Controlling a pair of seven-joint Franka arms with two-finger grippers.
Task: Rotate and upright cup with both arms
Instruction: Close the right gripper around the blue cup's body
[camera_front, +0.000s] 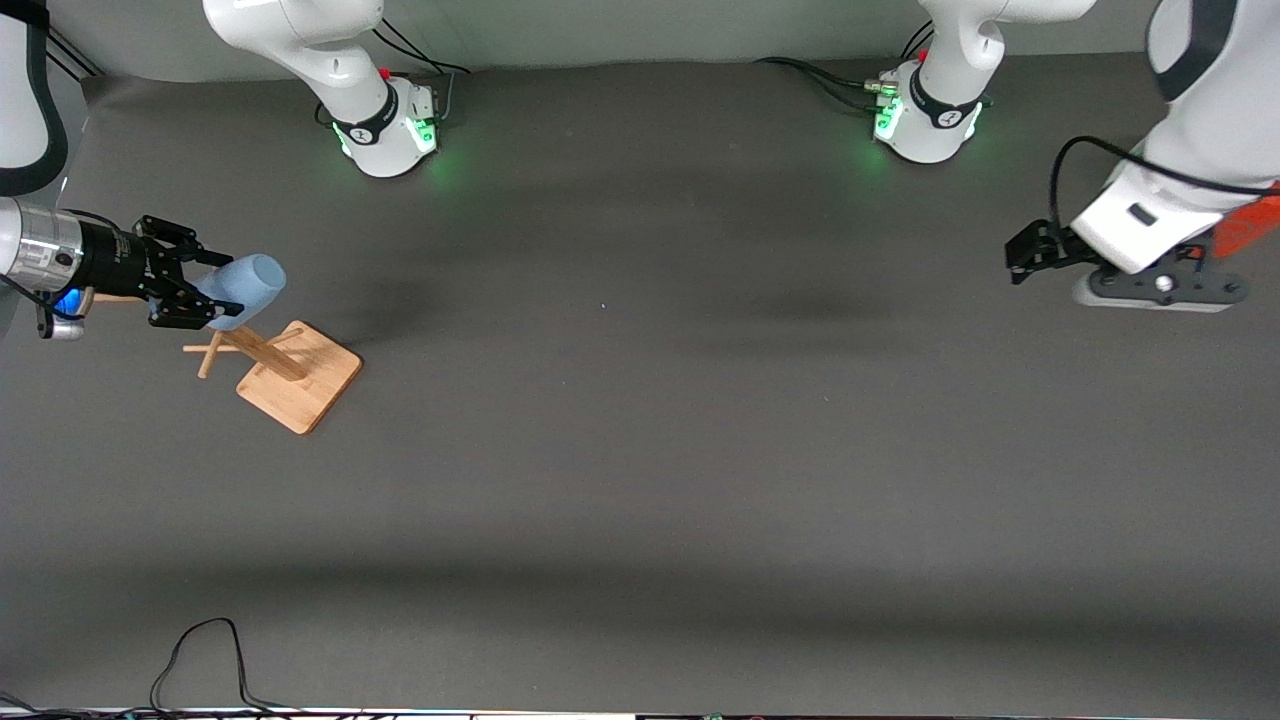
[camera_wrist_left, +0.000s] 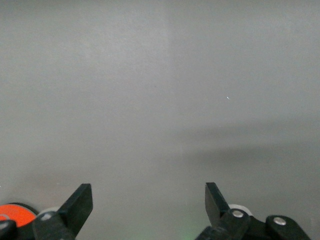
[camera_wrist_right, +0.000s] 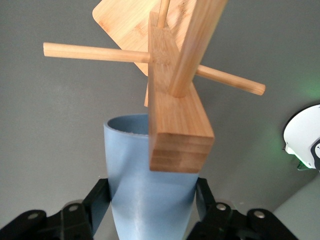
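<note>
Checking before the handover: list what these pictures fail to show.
- Cup: its base is cut by the edge in the right wrist view.
- Wooden rack: its post hides part of the cup's rim.
- Left gripper: open over bare table; the orange thing is cropped.

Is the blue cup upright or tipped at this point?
Tipped: the cup lies sideways in the right gripper above the wooden rack, its open rim pointing down toward the rack.

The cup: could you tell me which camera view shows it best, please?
The right wrist view: the cup fills it, clamped in the right pincer. The front view shows it small; the left wrist view shows none.
</note>
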